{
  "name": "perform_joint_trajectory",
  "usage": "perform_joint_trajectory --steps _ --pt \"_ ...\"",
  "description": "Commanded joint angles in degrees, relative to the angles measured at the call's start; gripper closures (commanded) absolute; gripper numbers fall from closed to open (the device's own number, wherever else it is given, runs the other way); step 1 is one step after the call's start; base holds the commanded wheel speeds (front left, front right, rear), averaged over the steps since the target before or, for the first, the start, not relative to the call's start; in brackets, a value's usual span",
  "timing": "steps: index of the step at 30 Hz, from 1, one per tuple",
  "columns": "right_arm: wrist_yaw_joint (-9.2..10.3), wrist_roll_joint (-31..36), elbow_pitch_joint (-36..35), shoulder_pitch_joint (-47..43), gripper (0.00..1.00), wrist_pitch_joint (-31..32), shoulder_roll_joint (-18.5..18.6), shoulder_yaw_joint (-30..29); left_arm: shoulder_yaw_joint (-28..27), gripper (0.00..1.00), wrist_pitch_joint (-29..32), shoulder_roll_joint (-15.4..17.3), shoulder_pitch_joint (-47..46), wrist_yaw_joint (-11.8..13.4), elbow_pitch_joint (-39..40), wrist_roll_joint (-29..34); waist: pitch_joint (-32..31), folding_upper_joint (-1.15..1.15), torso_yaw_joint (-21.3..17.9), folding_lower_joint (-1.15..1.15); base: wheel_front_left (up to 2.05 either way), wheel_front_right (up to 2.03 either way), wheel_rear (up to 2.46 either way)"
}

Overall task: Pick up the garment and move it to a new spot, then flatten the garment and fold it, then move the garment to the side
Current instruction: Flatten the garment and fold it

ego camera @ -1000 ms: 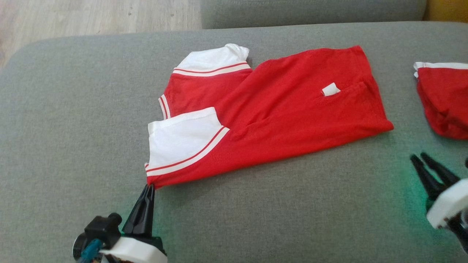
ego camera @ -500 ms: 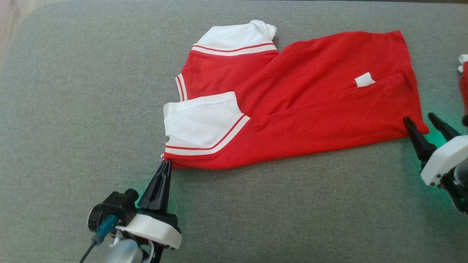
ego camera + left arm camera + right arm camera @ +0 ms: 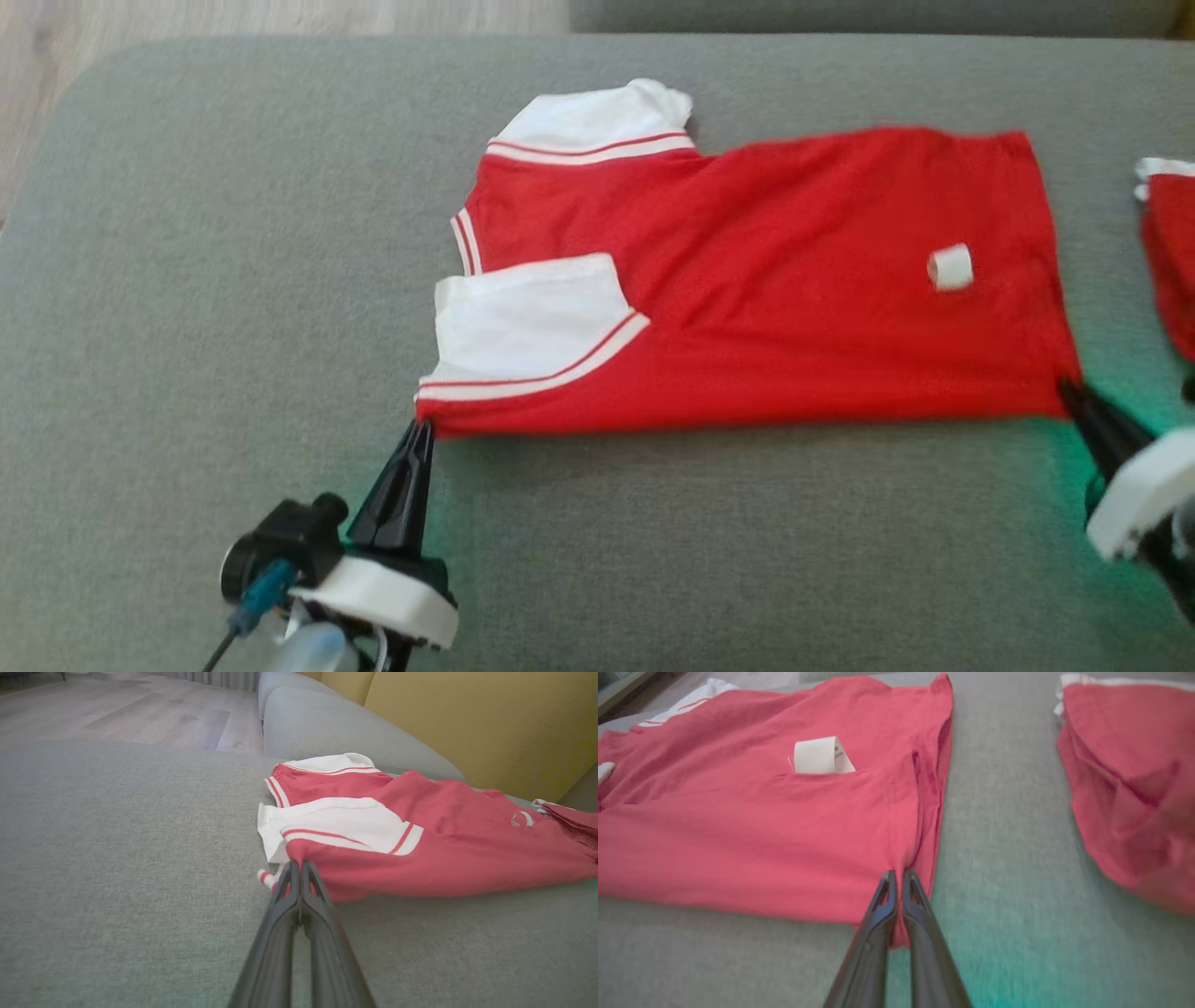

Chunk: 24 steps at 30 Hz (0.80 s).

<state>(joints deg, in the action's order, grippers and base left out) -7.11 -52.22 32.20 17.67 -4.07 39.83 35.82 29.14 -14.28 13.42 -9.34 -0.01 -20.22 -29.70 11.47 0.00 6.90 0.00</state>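
The garment (image 3: 747,289) is a red shirt with white striped sleeves and a small white label (image 3: 950,268), folded lengthwise on the grey couch cushion (image 3: 233,280). My left gripper (image 3: 422,429) is shut on its near sleeve-end corner; the left wrist view shows the dark fingers pinching red cloth (image 3: 355,872) at my left gripper (image 3: 299,865). My right gripper (image 3: 1069,387) is shut on the near hem corner. In the right wrist view my right gripper (image 3: 899,877) clamps the hem of the garment (image 3: 761,826). The near edge is stretched straight between both grippers.
A second red garment (image 3: 1172,252) lies at the cushion's right, also seen as a bunched red pile (image 3: 1125,788) in the right wrist view. Wooden floor (image 3: 233,19) lies beyond the cushion's far left edge. A yellow backrest (image 3: 490,723) rises behind the couch.
My right gripper reached the near hem corner open, then shut on it. The garment's near edge has been pulled straight and the body lies flatter. The head camera shifted between frames.
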Motion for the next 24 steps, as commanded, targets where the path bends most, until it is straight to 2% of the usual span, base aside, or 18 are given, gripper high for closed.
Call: perform_joint_trajectory --steps 1,8,17,24 --pt "-0.37 -0.52 -1.03 -1.56 1.0 -0.77 2.62 0.09 -2.4 1.0 -0.71 1.52 0.11 -0.04 1.62 0.19 -0.9 0.0 -0.84 0.0 0.0 0.0 0.0" --pt "-0.37 -0.99 -3.69 -8.07 1.0 -1.42 3.55 -1.08 -1.7 1.0 1.13 3.64 6.46 0.21 4.53 -0.99 -3.24 0.0 -3.0 0.0 0.0 0.0 0.0" --pt "-0.37 2.02 -4.56 -13.75 1.0 -1.25 4.17 -4.3 -1.64 1.0 4.98 8.52 17.92 1.61 12.51 -3.36 -6.45 0.0 -4.78 0.0 0.0 0.0 0.0" --pt "-0.37 4.13 -4.9 -17.3 1.0 -0.1 3.65 -8.09 -0.64 1.0 8.0 9.51 21.87 2.13 17.15 -4.93 -7.39 0.0 -4.53 0.0 0.0 0.0 0.0"
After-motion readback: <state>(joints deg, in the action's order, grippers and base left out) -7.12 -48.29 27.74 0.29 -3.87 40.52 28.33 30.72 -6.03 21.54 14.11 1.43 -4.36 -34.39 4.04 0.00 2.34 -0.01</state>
